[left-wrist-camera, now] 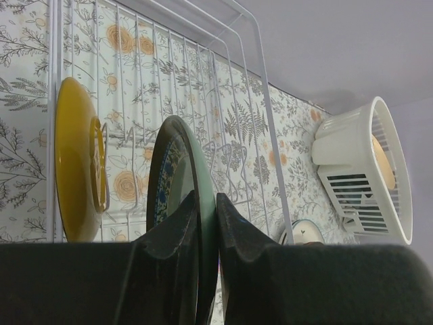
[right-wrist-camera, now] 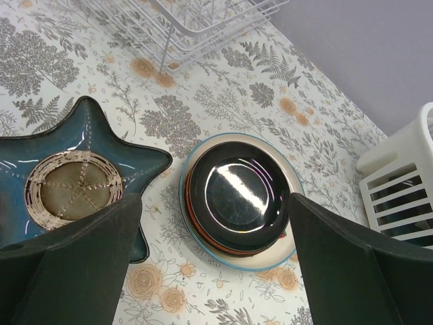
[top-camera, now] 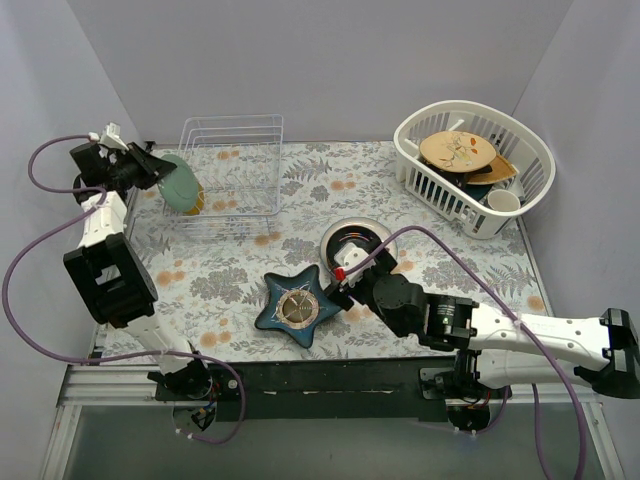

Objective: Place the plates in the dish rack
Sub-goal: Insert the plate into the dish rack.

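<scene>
The wire dish rack (top-camera: 232, 160) stands at the back left. A yellow plate (left-wrist-camera: 74, 169) stands on edge in it. My left gripper (left-wrist-camera: 208, 196) is shut on the rim of a teal-green plate (left-wrist-camera: 181, 177), held upright right beside the yellow one at the rack's (left-wrist-camera: 203, 101) left end (top-camera: 183, 186). Whether it sits in a slot I cannot tell. A stack of plates (right-wrist-camera: 237, 196) lies flat mid-table (top-camera: 358, 243): glossy black on top, orange-red below, blue-rimmed off-white at the bottom. My right gripper (right-wrist-camera: 215, 198) hovers open above the stack, fingers wide on either side.
A dark blue star-shaped dish (top-camera: 299, 306) lies just left of the stack (right-wrist-camera: 74, 183). A white slotted basket (top-camera: 477, 165) with dishes sits at the back right (right-wrist-camera: 406, 183). Grey walls close in the table on three sides.
</scene>
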You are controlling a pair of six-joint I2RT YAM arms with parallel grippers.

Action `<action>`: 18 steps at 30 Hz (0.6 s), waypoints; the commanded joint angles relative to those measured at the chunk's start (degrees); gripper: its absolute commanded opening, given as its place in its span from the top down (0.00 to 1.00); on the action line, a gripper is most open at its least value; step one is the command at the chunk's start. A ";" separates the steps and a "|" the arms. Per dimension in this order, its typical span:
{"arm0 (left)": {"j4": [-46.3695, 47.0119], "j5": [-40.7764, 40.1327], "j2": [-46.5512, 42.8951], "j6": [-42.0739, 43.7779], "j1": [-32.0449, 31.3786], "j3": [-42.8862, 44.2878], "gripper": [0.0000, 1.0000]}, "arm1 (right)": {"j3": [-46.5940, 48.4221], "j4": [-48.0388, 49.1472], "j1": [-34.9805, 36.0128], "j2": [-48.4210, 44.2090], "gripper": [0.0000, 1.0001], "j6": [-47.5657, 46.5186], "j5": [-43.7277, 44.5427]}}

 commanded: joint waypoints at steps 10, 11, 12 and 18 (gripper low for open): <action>5.13 2.41 6.14 2.36 -0.05 7.66 1.00 | 3.45 0.65 -4.50 3.42 0.03 4.41 -4.75; 5.57 2.15 7.10 2.27 -0.05 8.36 1.00 | 3.62 0.39 -4.94 3.51 0.03 4.41 -4.93; 5.57 2.06 7.46 2.35 -0.05 8.72 1.00 | 3.62 0.30 -5.20 3.60 0.03 4.50 -5.19; 6.36 2.15 10.45 2.45 -0.05 10.04 1.00 | 3.71 0.12 -7.14 3.95 0.03 5.29 -6.51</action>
